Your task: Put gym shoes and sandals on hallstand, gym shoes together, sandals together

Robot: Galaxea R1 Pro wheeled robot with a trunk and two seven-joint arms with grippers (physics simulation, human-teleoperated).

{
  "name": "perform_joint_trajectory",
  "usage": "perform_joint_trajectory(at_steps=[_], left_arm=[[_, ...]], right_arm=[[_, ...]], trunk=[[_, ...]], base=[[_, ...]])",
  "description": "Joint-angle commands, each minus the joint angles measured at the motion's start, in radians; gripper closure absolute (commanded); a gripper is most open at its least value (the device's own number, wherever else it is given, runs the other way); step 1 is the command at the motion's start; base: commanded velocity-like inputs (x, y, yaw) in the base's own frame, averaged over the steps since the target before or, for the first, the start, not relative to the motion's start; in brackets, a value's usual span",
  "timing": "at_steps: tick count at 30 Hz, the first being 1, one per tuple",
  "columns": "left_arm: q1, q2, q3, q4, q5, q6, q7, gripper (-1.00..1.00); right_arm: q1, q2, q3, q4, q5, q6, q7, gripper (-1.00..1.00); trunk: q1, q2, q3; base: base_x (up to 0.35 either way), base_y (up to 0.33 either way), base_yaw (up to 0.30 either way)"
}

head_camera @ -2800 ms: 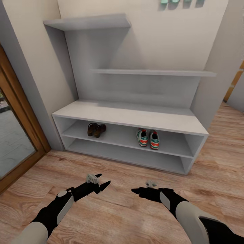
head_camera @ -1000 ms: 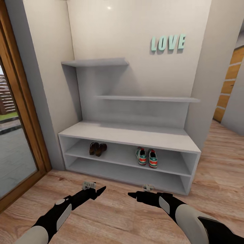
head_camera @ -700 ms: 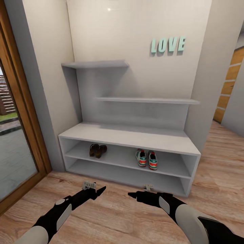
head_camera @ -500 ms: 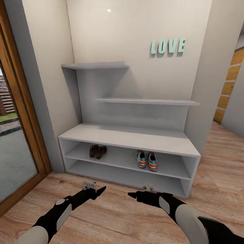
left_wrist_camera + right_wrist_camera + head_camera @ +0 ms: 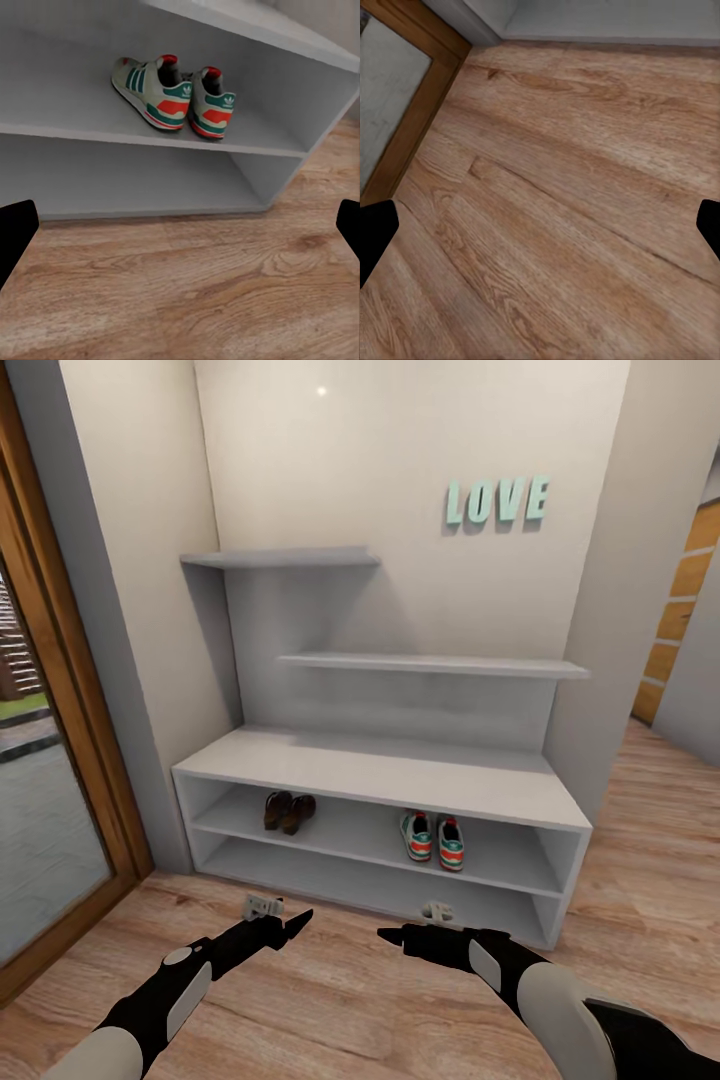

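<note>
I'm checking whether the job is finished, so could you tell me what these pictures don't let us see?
- Sandals: head view, too small to tell whether they touch.
- Rack's bottom shelf: its back lies in shade.
- Right sneaker's toe: hidden behind the left sneaker in the left wrist view.
- Floor behind the robot: outside every view.
</note>
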Motion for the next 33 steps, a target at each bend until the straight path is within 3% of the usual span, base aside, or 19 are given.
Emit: perform_joint_trajectory(at_steps=[1, 33], left_arm=[[-0.001, 0.001, -0.008, 0.001, 0.005, -0.008, 0.002, -1.00], [-0.001, -0.005, -0.008, 0.001, 0.005, -0.009, 0.002, -1.00]], right_arm=[[0.000, 0.000, -0.008, -0.002, 0.004, 0.010, 0.002, -1.00], [0.000, 0.000, -0.008, -0.002, 0.004, 0.010, 0.002, -1.00]], trunk=[[-0.004, 0.007, 0.001], [-0.127, 0.231, 0.048]], base=[[0.000, 0.000, 0.000], [0.000, 0.000, 0.000]])
